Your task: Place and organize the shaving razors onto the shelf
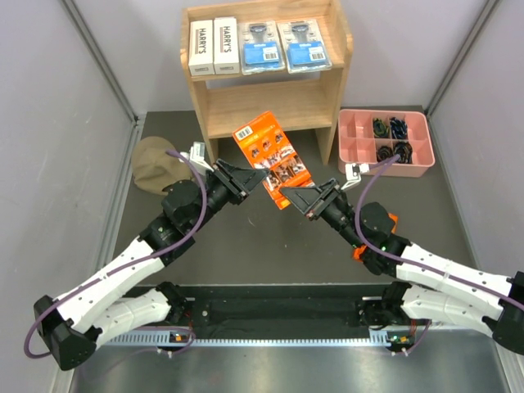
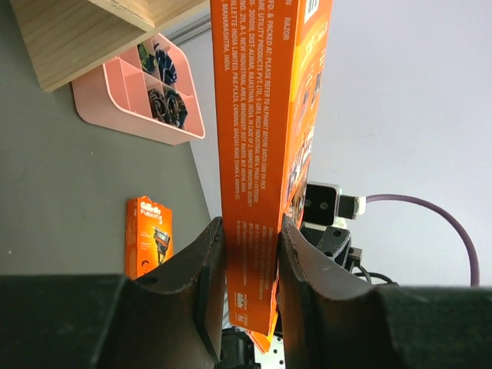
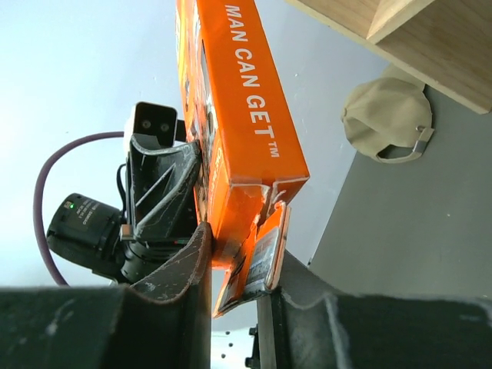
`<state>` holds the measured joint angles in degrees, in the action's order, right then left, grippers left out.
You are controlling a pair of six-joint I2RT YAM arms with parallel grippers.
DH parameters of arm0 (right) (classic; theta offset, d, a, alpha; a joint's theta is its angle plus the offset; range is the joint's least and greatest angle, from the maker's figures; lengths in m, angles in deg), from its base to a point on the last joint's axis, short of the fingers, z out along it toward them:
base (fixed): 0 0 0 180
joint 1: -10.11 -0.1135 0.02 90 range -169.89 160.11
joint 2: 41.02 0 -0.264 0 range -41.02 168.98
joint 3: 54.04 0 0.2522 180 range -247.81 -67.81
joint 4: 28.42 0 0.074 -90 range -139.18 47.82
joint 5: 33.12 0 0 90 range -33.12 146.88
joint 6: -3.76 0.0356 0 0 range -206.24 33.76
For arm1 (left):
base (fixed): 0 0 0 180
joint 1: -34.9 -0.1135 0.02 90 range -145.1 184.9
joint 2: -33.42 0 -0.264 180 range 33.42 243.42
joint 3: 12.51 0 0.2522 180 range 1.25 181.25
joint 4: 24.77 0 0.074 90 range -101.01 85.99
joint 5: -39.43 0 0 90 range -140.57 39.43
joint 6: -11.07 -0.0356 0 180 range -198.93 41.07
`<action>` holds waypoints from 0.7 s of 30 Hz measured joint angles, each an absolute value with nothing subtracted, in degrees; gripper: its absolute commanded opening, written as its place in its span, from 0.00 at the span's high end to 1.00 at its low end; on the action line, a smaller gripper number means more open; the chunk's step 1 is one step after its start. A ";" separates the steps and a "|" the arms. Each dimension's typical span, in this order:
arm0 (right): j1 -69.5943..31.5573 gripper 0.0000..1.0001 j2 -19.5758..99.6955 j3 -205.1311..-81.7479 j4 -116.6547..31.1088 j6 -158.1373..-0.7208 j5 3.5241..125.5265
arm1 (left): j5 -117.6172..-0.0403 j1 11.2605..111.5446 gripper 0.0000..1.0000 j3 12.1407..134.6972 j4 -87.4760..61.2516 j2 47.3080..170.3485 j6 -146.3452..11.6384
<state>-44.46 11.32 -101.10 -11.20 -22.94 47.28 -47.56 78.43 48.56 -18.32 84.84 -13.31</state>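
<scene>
One orange razor pack (image 1: 268, 153) hangs in the air in front of the light-wood shelf (image 1: 270, 105), held from both sides. My left gripper (image 1: 246, 182) is shut on its lower edge; in the left wrist view the gripper (image 2: 250, 231) squeezes the pack (image 2: 265, 115) edge-on. My right gripper (image 1: 299, 196) is shut on the pack's torn bottom flap (image 3: 261, 257). The second orange pack (image 2: 148, 237) lies flat on the table, mostly hidden under my right arm (image 1: 391, 221). Two white HARRY'S boxes (image 1: 213, 47) and two blue-label blister packs (image 1: 282, 45) lie side by side on the shelf's top tier.
A pink compartmented tray (image 1: 356, 147) with small dark items stands right of the shelf. A beige cap (image 1: 154, 164) lies on the table left of the shelf. Grey walls close in both sides.
</scene>
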 measured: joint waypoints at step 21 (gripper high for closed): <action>-44.46 0.98 7.64 -100.03 -18.69 -25.19 46.14 | -40.52 78.50 0.01 49.00 -8.46 81.10 -17.74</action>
<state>-44.46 7.64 -100.03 -18.69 -25.19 46.14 -40.52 78.50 49.00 -8.46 81.10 -17.74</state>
